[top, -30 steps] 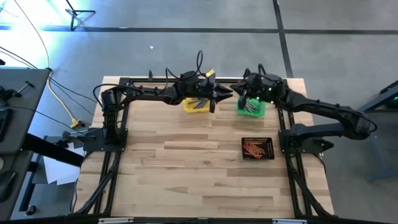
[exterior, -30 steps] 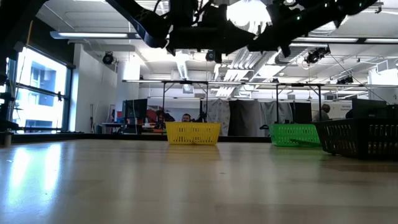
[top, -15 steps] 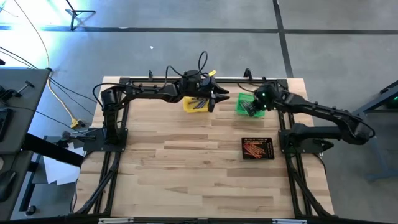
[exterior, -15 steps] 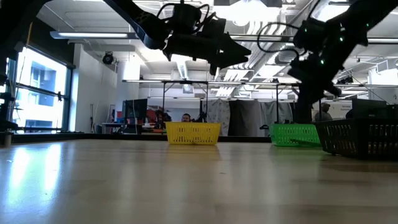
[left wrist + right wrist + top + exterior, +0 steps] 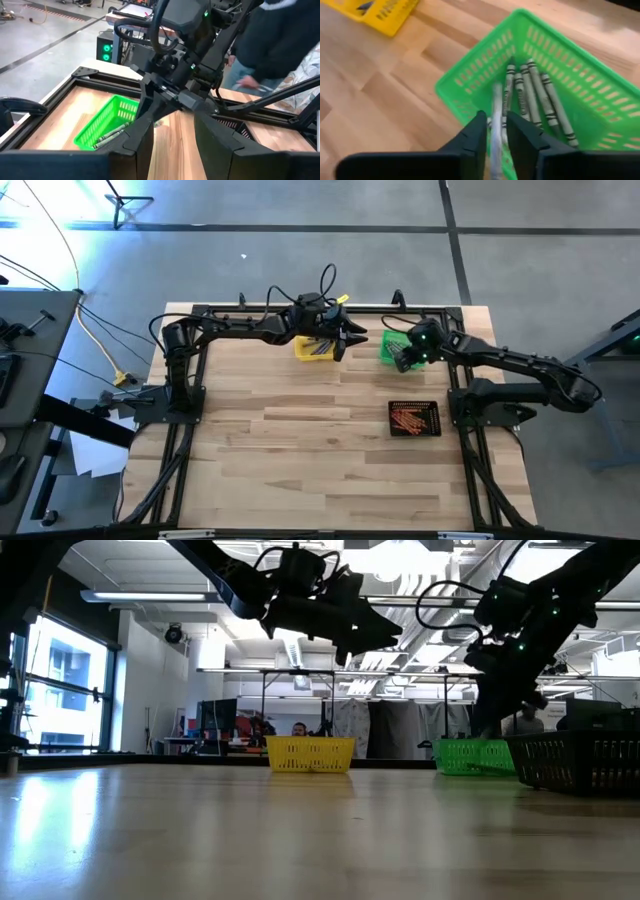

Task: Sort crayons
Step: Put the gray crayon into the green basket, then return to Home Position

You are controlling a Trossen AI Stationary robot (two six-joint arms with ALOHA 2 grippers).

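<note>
R gripper (image 5: pixel 494 131) is hanging over the green bin (image 5: pixel 580 75) at the table's far edge, fingers narrowly apart w/ 1 grey crayon (image 5: pixel 496 117) between them; at least 5 more are lying inside. L gripper (image 5: pixel 172 127) is hovering partly open by the yellow bin (image 5: pixel 315 348). Black bin (image 5: pixel 414 419) is holding orange ones.

no readable text, labels or signs

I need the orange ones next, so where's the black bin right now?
In the high view the black bin sits on the table's right side, nearer the front than the green bin, beside the right arm's base.
</note>
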